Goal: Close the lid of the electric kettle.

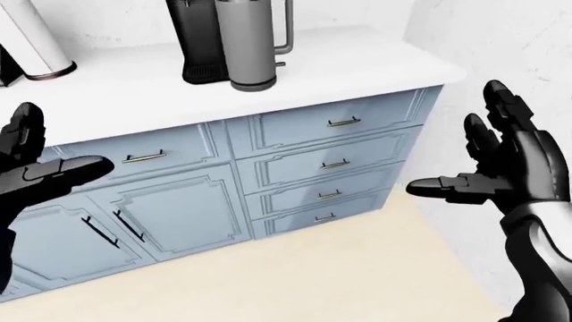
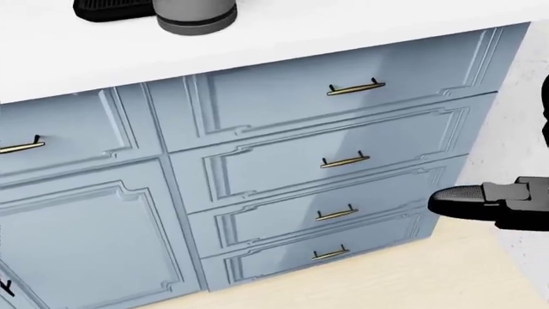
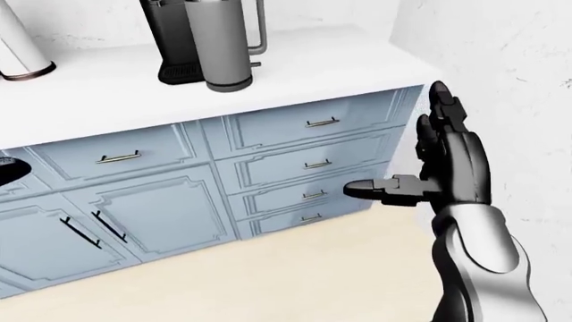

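I am standing off from the counter (image 1: 357, 64) and neither of my hands has reached anything yet.

1. Task object. The electric kettle (image 1: 246, 43) is the grey steel cylinder on the white counter, far from me and left of the counter's right end. Its handle faces right. Its top is cut off by the upper edge of both eye views, so I cannot tell how the lid stands. A black appliance (image 1: 198, 41) stands just beside it on the left, touching or nearly so.

2. Right hand (image 1: 501, 168). Raised at the right of the scene, near the wall (image 1: 528, 40), well apart from the kettle. Fingers spread upward, thumb extended toward the left; nothing is held. I judge this an approach posture: keeping the hand spread leaves a flat surface ready to press a lid down.

3. Left hand (image 1: 35, 171). Raised at the left, level with the blue cabinets (image 1: 179, 201). Fingers are extended and empty.

4. Head view. It looks down at the drawers (image 2: 343, 161) and shows only the kettle's base at its top edge.

5. Next requirement, as a judgement: close the distance to the counter and lift the right hand above the kettle's top.
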Controlling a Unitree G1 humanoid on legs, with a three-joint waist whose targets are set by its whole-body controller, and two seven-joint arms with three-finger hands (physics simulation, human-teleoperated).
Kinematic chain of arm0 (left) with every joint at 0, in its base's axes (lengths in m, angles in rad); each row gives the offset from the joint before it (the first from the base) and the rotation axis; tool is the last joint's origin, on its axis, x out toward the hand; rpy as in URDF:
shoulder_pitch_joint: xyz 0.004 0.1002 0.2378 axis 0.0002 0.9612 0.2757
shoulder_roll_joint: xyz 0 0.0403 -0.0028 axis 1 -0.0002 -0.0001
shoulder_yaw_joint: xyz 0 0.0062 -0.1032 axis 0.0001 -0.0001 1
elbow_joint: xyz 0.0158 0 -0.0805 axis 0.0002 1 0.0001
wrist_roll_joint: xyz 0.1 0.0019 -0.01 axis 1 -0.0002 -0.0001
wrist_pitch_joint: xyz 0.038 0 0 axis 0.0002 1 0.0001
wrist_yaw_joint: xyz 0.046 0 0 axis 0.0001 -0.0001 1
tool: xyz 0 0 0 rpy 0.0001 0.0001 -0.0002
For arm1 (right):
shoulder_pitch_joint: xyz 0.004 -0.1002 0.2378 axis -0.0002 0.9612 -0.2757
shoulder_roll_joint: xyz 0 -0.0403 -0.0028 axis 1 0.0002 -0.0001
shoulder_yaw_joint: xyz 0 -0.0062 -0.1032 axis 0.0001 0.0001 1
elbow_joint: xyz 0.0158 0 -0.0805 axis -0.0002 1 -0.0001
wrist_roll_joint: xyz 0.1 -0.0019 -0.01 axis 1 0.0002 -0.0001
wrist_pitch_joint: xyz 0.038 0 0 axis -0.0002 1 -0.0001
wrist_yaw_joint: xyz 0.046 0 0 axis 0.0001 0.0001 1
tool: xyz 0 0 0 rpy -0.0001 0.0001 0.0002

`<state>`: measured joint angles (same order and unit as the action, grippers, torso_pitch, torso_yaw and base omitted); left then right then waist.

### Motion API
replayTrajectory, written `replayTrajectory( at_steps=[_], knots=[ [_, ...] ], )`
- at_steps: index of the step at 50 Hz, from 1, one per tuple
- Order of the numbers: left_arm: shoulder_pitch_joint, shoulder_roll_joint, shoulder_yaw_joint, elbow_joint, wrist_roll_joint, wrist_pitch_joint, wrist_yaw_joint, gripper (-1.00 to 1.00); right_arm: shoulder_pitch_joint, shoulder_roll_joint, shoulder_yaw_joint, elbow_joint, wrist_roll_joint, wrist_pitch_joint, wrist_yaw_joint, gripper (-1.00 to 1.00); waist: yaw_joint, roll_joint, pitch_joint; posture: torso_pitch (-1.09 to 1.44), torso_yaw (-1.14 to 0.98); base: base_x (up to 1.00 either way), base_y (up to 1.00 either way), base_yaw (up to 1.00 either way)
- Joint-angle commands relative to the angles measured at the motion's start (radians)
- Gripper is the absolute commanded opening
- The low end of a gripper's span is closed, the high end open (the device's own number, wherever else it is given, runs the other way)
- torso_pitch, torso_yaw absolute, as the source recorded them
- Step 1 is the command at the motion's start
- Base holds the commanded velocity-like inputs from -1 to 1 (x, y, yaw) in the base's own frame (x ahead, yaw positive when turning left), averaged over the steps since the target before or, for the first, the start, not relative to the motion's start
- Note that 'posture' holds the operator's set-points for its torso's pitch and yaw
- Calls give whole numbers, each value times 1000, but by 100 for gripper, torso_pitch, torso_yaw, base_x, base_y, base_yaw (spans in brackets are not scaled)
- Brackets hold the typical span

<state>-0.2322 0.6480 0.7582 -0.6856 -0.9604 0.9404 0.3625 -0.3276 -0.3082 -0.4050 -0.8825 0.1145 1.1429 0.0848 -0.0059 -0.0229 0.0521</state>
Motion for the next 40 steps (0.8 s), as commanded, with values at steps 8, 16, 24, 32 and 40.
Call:
replayTrajectory(
  at_steps=[8,16,24,32,40],
  knots=[
    [-21,27,33,-16,10,-36,1,100,-35,-12,4,-39,0,-30,1,100,-4,67,-9,0,0,18,0,0],
    [-20,30,34,-16,4,-37,4,100,-27,-9,5,-36,-4,-39,3,100,10,89,-21,0,0,18,0,0],
    [-19,29,31,-11,12,-43,-3,100,-22,-2,13,-28,-9,-50,3,100,10,6,-27,0,0,18,0,0],
    [-16,22,27,-4,27,-52,-15,100,-21,-2,18,-27,-16,-54,5,100,0,43,-8,0,0,18,0,0],
    [-20,27,38,-11,14,-38,-7,100,-25,-6,20,-33,-27,-44,12,100,9,87,-14,0,0,18,14,0]
  ],
)
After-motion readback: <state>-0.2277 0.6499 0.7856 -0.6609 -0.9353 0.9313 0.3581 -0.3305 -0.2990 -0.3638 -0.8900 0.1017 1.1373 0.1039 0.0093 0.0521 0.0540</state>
